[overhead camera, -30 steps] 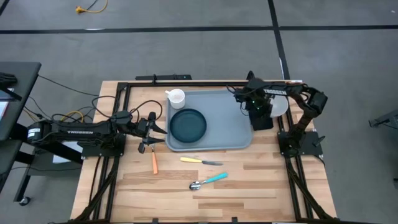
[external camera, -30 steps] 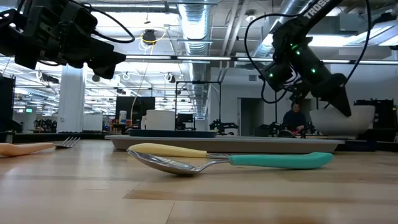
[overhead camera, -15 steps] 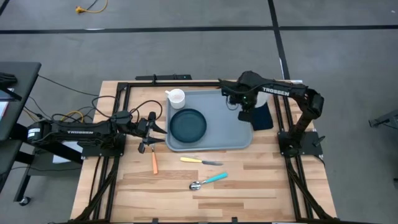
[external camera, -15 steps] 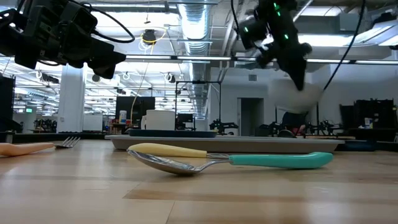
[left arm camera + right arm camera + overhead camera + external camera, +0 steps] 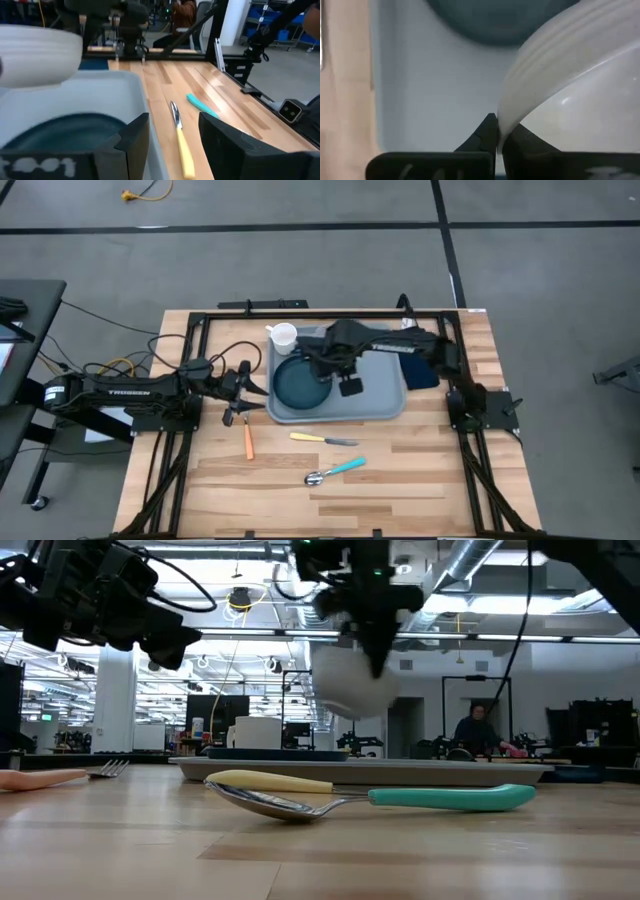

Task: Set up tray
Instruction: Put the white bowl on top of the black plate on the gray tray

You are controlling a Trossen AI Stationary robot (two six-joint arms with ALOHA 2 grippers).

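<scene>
The grey-blue tray [image 5: 378, 388] lies in the far middle of the table and holds a dark teal plate [image 5: 300, 383]. My right gripper [image 5: 327, 360] hangs over the plate, shut on a white bowl [image 5: 345, 682]. The arm mostly hides that bowl in the high view. The bowl [image 5: 35, 55] also shows in the left wrist view, above the tray [image 5: 65, 95]. My left gripper [image 5: 246, 384] hovers open just off the tray's left edge. A white cup [image 5: 284, 336] stands at the tray's far left corner. A navy napkin [image 5: 421, 371] lies right of the tray. My right gripper [image 5: 497, 126] pinches the white bowl's rim [image 5: 501, 120], one finger on either side of its wall. The fingers [image 5: 379, 652] come from above, pointing down. The bowl hangs tilted below them, lifted clear above the tray and plate [image 5: 495, 20].
A yellow-handled knife [image 5: 322, 439] and a teal-handled spoon [image 5: 336, 470] lie on the wood near the tray's near edge, and an orange-handled fork [image 5: 248, 440] lies to their left. Black frame rails [image 5: 190, 380] run along the table's left, right and far sides.
My right gripper has carried the white bowl from beside the tray's right edge upward and toward the table's left. It crossed the tray and now stands over the plate. The bowl has been lifted clear and hangs tilted.
</scene>
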